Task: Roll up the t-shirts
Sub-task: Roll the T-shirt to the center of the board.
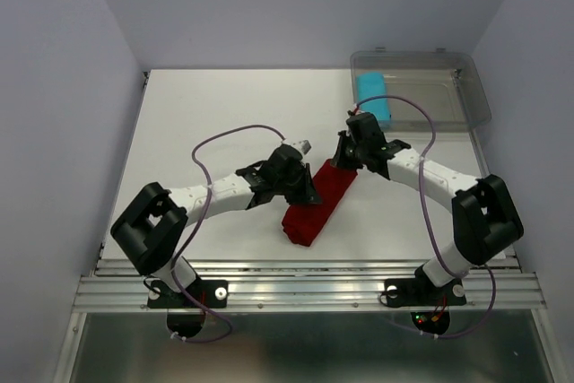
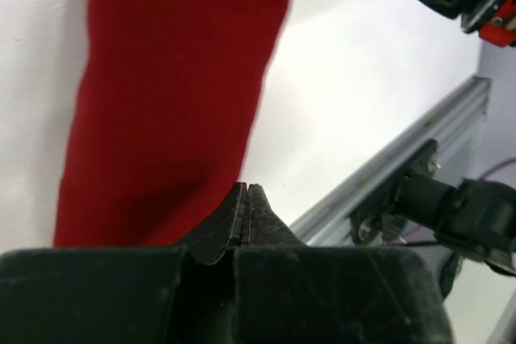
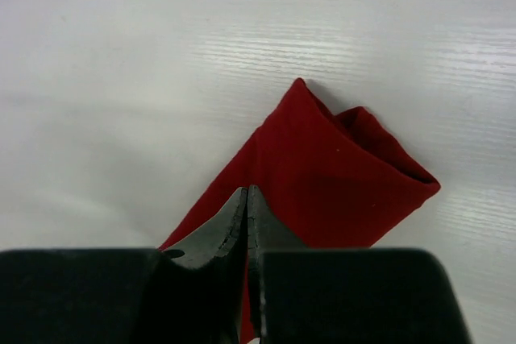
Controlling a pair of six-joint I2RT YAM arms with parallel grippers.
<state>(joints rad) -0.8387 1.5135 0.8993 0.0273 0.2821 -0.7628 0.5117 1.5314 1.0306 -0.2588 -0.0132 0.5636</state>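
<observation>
The dark red shirt (image 1: 316,204) lies as a long slanting strip on the table (image 1: 206,123), its far end right under the right gripper (image 3: 246,192) and its edge just beside the left gripper (image 2: 246,191), both pinched closed with no cloth visibly caught.

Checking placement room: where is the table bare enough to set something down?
Bare: white table far-left, beyond the left arm; front-right, between folded dark red cloth shirt and right arm. Crowded: centre, both arms meet at the shirt.

Matt cloth shirt (image 1: 316,206), smooth glossy table (image 1: 206,114)
</observation>
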